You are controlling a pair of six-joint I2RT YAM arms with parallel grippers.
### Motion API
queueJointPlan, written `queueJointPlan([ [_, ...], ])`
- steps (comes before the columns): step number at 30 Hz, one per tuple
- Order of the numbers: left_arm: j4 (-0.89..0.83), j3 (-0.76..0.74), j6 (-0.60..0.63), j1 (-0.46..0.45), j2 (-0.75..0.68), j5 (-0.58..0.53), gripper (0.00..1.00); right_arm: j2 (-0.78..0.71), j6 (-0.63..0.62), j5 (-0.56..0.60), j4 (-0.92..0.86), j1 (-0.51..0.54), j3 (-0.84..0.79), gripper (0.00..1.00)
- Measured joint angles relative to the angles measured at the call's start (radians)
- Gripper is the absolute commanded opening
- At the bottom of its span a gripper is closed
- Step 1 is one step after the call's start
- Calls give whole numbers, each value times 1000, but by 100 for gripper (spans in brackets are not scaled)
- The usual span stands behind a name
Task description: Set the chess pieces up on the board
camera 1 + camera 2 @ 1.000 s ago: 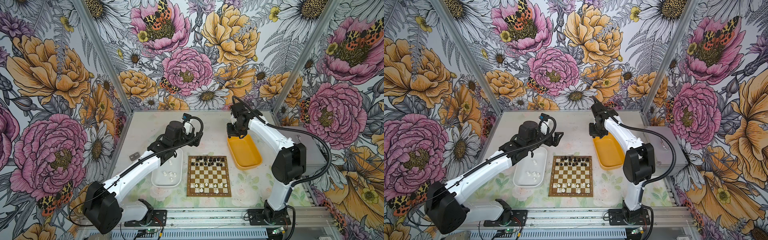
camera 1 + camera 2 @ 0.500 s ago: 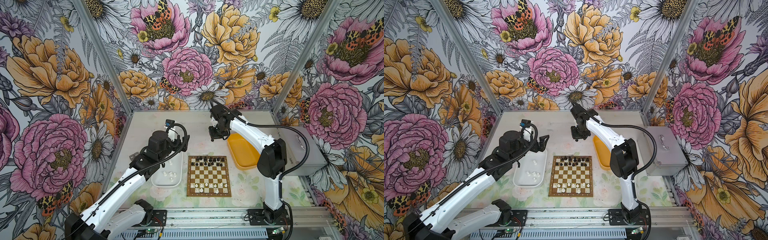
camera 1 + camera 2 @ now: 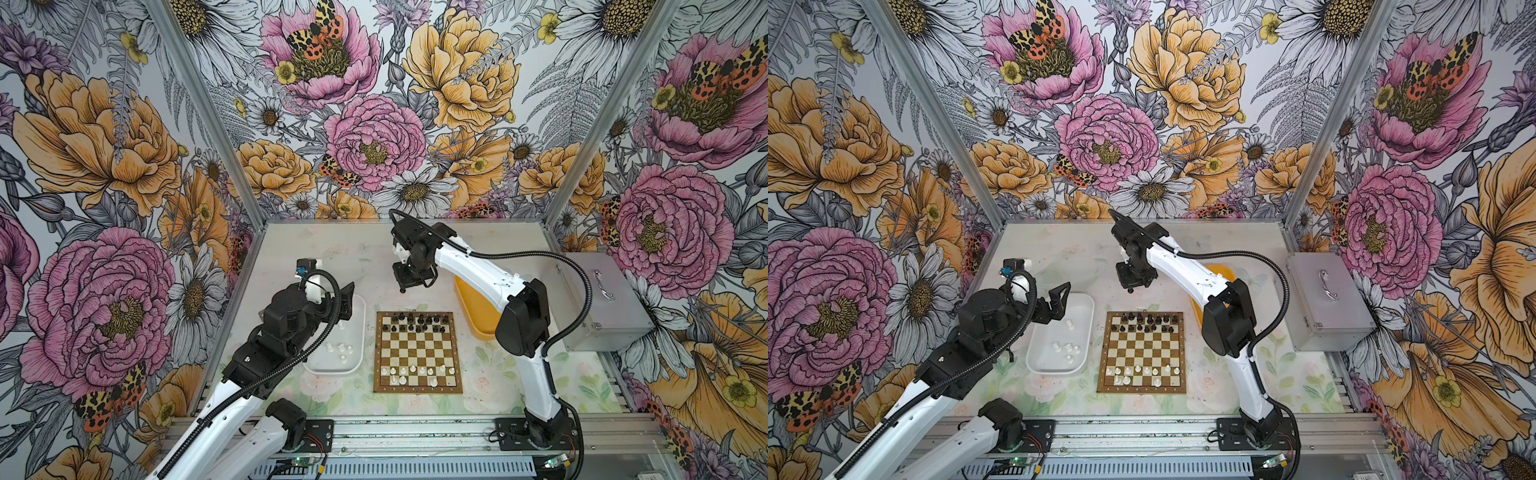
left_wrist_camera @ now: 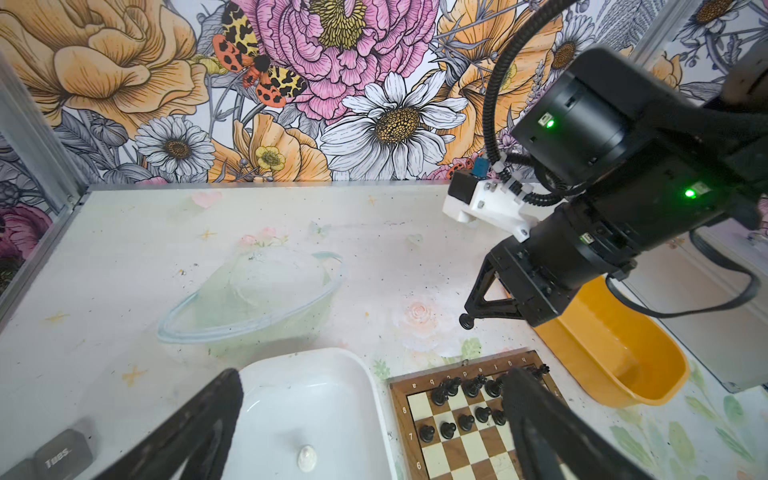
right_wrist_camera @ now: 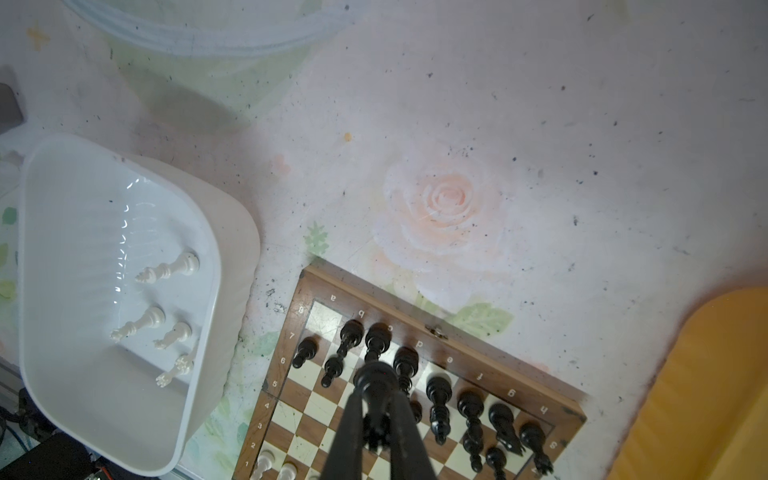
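Black chessman (image 5: 376, 377) gripped in right gripper (image 3: 402, 288), clear of the board (image 3: 417, 390)
The piece is small, glossy black, round base outermost, pinched between the clenched fingertips (image 5: 347, 428), held in the air near the board's far edge where the black rows (image 3: 419, 324) stand. Left gripper (image 3: 1057, 305) stands spread wide, grasping nothing, over the white tray (image 3: 360, 328) holding loose white pieces (image 3: 338, 350)

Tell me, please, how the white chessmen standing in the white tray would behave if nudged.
The small white plastic chessmen stand upright on round bases, so they would probably slide or tip over. Tiny and glossy, they are likely light and may skid on the smooth white rounded tray.
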Motion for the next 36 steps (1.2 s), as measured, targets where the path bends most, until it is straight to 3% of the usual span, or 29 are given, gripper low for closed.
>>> queueJointPlan([
  [13,-99,-11,-64,0,-87,-39,99,116,-66,18,-86,88,86,9],
  [36,-120,3,-54,0,-38,-50,99,242,-89,32,-106,152,187,9],
])
